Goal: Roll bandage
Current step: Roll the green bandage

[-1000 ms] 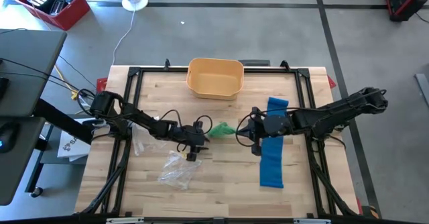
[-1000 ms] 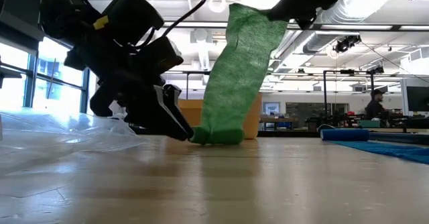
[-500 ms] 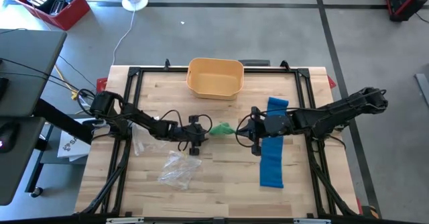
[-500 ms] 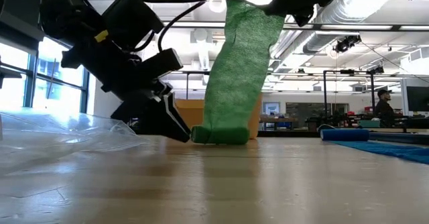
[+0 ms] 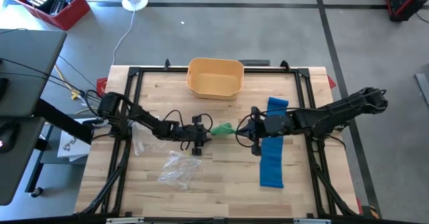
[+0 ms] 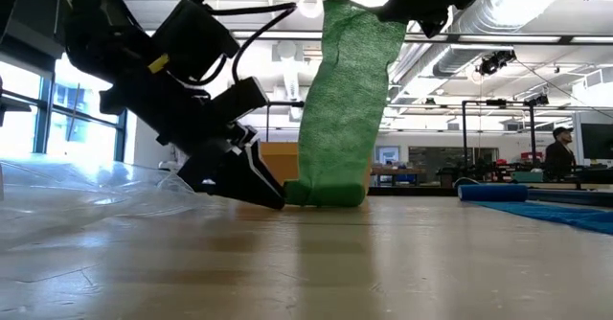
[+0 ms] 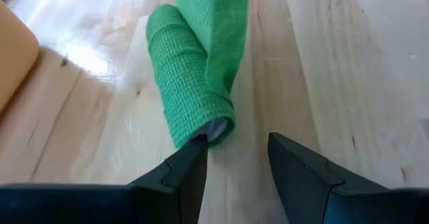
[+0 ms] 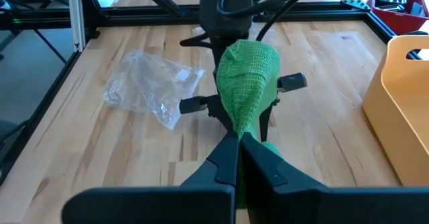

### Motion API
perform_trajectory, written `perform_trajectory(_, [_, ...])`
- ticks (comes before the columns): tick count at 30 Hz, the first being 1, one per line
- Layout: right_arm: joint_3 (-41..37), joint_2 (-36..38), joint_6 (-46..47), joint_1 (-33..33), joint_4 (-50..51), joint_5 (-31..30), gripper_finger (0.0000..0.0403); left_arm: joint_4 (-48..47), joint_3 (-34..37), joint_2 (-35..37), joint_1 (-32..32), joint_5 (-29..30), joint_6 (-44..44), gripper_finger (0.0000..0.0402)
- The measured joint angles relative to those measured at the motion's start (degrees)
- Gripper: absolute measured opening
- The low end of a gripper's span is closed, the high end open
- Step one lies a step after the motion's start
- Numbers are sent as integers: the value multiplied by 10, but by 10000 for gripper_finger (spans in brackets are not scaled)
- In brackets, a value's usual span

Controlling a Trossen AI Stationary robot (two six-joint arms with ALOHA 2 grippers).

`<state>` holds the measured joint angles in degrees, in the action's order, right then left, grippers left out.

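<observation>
A green bandage [image 5: 222,128] is partly rolled. Its roll [image 7: 191,90] lies on the wooden table [image 5: 221,184], and the unrolled strip [image 6: 345,100] rises from the roll up to my right gripper [image 8: 238,140], which is shut on the strip's free end. My left gripper [image 7: 234,143] stands open and low over the table at the roll's near end, tipped down toward it. My left gripper has the tip of one open finger [image 7: 194,147] against the rim of the roll's open end [image 7: 216,127]; the other finger stands clear beside it. The fingers slant down from the table's left. The roll lies on the table. My right gripper pinches the strip's free end [image 8: 242,120] between its two shut fingers, coming from the table's right and slanting down. The cloth bunches at the fingers. The strip hangs from there, nearly straight, down to the roll on the table [image 6: 326,194].
A yellow bin [image 5: 214,76] stands at the far middle. A blue bandage [image 5: 271,153] lies unrolled right of centre under the right arm. Crumpled clear plastic bags [image 5: 177,167] lie near the left arm. A person [image 6: 560,148] is in the room far behind the table.
My left gripper has sunk toward the table, tilted flatter and come up against the roll's end. The roll has shifted a little toward the table's right. The strip and my right gripper have kept still.
</observation>
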<state>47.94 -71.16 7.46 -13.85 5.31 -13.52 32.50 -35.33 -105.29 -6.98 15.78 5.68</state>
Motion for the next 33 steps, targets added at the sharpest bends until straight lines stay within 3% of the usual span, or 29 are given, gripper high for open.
perform_trajectory(19, [0, 0, 0, 0, -46, 0, 0, 102, 0, -9, 61, -38, 144, 154])
perform_trajectory(27, [0, 0, 5, 0, -69, -1, 0, 121, 0, -9, 99, -149, 125, 154])
perform_trajectory(33, [0, 0, 15, 0, -69, -45, 0, 117, 0, -9, 101, -164, 119, 154])
